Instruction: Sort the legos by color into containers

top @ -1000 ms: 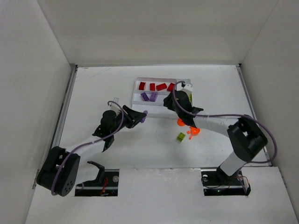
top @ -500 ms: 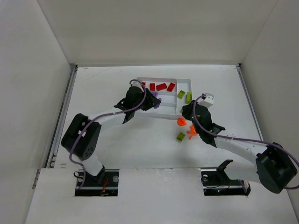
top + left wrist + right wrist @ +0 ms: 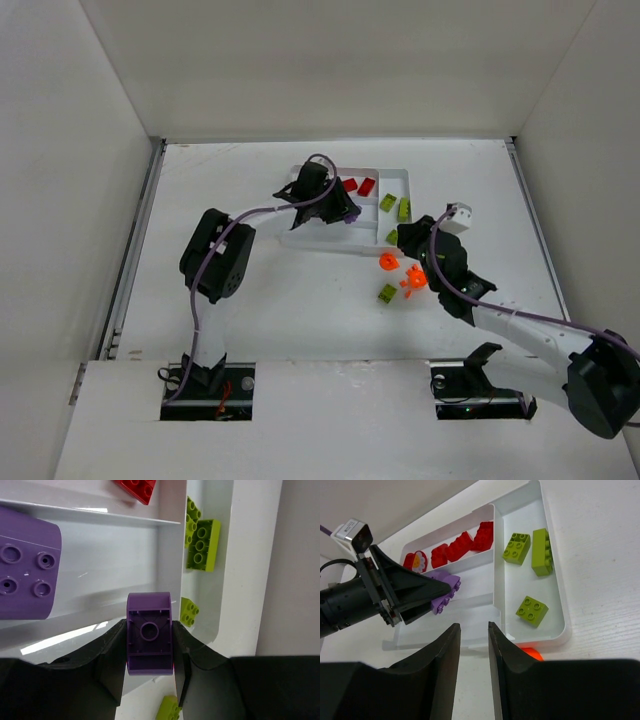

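Two end effectors are working this sort, and we are carrying the load on the left one. Our left end effector (image 3: pixel 338 212) is pinching a purple brick (image 3: pixel 149 640) by its two side faces, underside toward the wrist camera, and is hanging it over the middle slot of the white tray (image 3: pixel 498 565). We are holding it there because a second purple brick (image 3: pixel 27 565) is already lying in that slot, so the colour is matching. The grip on the flat sides is leaving the brick free to drop straight down once the fingers part.

Red bricks (image 3: pixel 462 545) are lying in the far slot, and yellow-green bricks (image 3: pixel 541 552) are lying in the crosswise slot at the tray's end.

Our right end effector (image 3: pixel 473 626) is hovering just off the tray's near corner with its fingers only narrowly parted and nothing between them. We judge it is waiting there to stay out of the left arm's way while staying near the loose pieces. Two orange rounded pieces and one yellow-green brick (image 3: pixel 387 293) are lying on the desk (image 3: pixel 300 300) just beside the tray, not yet sorted.
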